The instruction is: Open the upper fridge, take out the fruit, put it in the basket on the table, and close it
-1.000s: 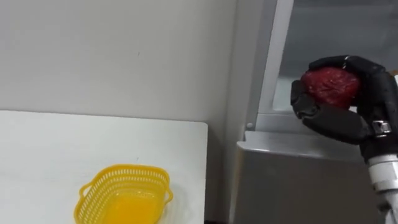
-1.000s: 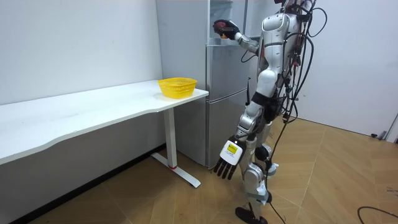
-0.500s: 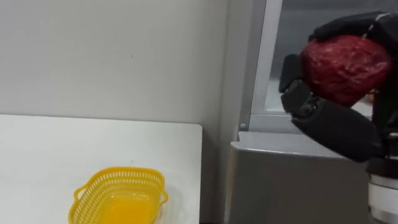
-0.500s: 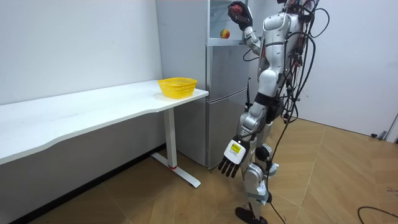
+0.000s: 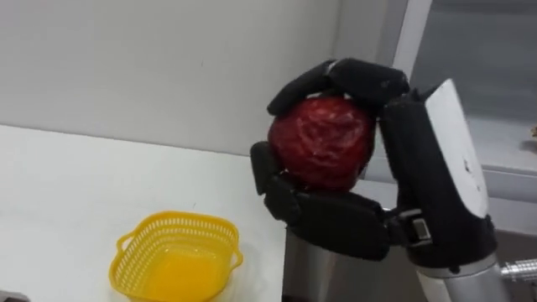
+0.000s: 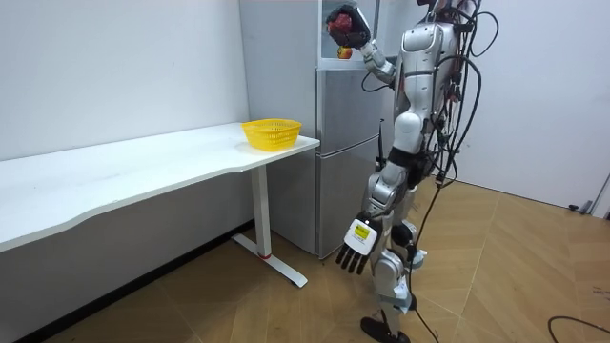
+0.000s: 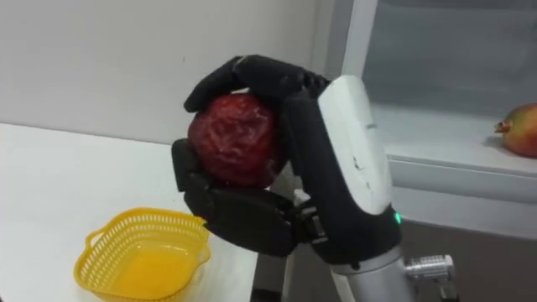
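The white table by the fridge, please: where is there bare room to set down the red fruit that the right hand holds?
The table is bare between the yellow basket and the wall, and all along the basket's left. The basket itself is empty. Crowded: the corner by the fridge, which the basket fills. The right hand grips the red fruit.

The right hand [image 5: 424, 189], curled round the red fruit [image 5: 323, 143], has drawn back from the open fridge [image 6: 348, 124] — a second ago it reached to the shelf [image 7: 445, 138], half a second ago it rose before the opening. It has since swung to the robot's left and nearer the head — it now shows before the wall [image 5: 126, 59], above and right of the basket [image 5: 174, 267]
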Robot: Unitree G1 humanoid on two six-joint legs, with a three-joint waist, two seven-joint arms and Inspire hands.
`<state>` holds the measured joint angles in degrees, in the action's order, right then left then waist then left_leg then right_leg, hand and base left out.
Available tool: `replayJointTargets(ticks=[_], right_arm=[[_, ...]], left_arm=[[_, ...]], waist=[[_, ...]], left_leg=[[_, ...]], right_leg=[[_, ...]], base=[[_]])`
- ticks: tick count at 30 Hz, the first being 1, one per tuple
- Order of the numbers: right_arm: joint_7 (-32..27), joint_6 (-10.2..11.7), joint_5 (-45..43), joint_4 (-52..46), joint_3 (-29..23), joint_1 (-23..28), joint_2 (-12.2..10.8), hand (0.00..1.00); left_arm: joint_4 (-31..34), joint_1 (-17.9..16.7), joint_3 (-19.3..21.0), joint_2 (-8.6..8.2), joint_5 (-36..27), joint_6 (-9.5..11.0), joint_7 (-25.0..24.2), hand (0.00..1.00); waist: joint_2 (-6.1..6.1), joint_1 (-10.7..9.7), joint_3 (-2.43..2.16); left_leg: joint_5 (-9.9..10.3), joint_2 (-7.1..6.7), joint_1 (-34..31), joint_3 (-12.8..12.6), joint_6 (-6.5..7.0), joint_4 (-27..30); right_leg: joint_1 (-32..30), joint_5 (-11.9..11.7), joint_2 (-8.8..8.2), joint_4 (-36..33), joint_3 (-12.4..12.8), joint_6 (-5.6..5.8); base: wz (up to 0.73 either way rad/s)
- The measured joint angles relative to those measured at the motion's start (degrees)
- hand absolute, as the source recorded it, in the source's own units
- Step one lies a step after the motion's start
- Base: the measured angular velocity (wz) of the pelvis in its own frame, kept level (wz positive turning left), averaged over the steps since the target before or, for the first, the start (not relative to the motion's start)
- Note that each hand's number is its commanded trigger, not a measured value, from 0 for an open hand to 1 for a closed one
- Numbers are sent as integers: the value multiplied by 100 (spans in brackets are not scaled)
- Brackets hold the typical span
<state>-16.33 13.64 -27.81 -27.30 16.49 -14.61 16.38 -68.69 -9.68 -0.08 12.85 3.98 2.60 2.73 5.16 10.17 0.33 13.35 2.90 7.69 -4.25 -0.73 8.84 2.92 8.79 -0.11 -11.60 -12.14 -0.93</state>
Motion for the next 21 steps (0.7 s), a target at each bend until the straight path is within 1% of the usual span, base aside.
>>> replayJointTargets(ticks=[1,2,4,5,6,8,9,11,12,14,15,16,17,18,19,20,21], right_arm=[[36,5,-6,30,103,-98,1,100],[41,9,-28,52,175,-143,1,100],[83,47,1,253,234,-254,15,100],[113,23,15,415,236,-299,19,100],[126,9,15,512,237,-320,16,100],[161,-9,-201,983,239,-469,-1,100],[161,-18,-247,1102,241,-493,-1,100],[161,-90,-327,1538,267,-559,-23,100],[162,-108,-335,1630,268,-579,-22,100],[162,-187,-331,1975,267,-722,-22,100],[162,-213,-332,2026,267,-747,-20,100],[160,-248,-340,2119,260,-788,-12,100],[148,-247,-360,2232,238,-813,30,100],[147,-252,-365,2299,236,-828,73,100],[147,-257,-385,2452,237,-886,162,100],[147,-302,-396,2564,238,-931,241,100],[147,-312,-392,2633,238,-956,261,100]], left_arm=[[-2,13,-50,28,3,0,0,0],[-2,34,-69,37,5,0,-6,0],[0,69,-60,33,13,-3,-14,0],[0,77,-58,25,28,-4,-14,0],[-2,79,-55,20,32,-4,-14,0],[-36,74,-15,6,30,-8,-61,0],[-59,85,-14,7,29,-13,-70,0],[-88,101,-21,7,36,-25,-89,0],[-98,102,-26,3,34,-28,-95,0],[-102,42,-26,-27,41,-102,-93,0],[-98,4,-24,-36,50,-116,-95,0],[-97,-46,-20,-51,57,-149,-106,0],[-96,-114,-20,-54,57,-186,-133,0],[-93,-119,-19,-55,57,-192,-155,0],[-93,-144,-21,-55,58,-221,-220,0],[-83,-142,-22,-63,70,-251,-252,0],[-74,-148,-20,-65,79,-257,-266,0]], waist=[[28,28,8],[42,83,7],[43,111,8],[41,134,11],[40,153,11],[29,284,23],[29,293,23],[7,413,39],[-1,437,44],[-35,504,67],[-37,532,68],[-12,581,52],[-1,567,49],[11,569,42],[46,568,31],[79,582,35],[90,593,43]], left_leg=[[0,-3,-15,35,0,20],[0,-10,-27,72,0,36],[-1,-26,-27,165,2,54],[-2,-43,-22,230,5,60],[-3,-50,-18,274,5,63],[-4,-60,-44,322,8,83],[-6,-62,-64,354,11,90],[-8,-64,-121,454,14,113],[-9,-64,-127,468,14,109],[-11,-66,-166,522,9,96],[-12,-66,-168,534,8,97],[-13,-66,-183,580,6,102],[-17,-75,-227,649,1,129],[-20,-83,-242,688,1,157],[-20,-101,-298,771,2,207],[-24,-121,-319,851,6,240],[-24,-131,-317,883,6,253]], right_leg=[[1,-1,-6,0,-32,-1],[11,0,-15,1,-63,0],[59,1,-40,2,-139,1],[101,7,-60,6,-213,11],[116,11,-67,5,-227,18],[123,12,-89,11,-344,21],[124,12,-96,11,-387,21],[123,13,-107,8,-501,22],[123,15,-108,8,-527,25],[124,21,-110,7,-559,34],[124,23,-110,7,-568,37],[124,26,-111,8,-594,43],[125,29,-128,8,-709,47],[127,32,-135,8,-741,53],[138,43,-150,9,-810,69],[161,53,-168,8,-848,83],[179,62,-174,8,-848,97]], base=[[14],[14],[25],[32],[22],[11],[23],[22],[16],[16],[9],[19],[25],[38],[38],[37],[29]])
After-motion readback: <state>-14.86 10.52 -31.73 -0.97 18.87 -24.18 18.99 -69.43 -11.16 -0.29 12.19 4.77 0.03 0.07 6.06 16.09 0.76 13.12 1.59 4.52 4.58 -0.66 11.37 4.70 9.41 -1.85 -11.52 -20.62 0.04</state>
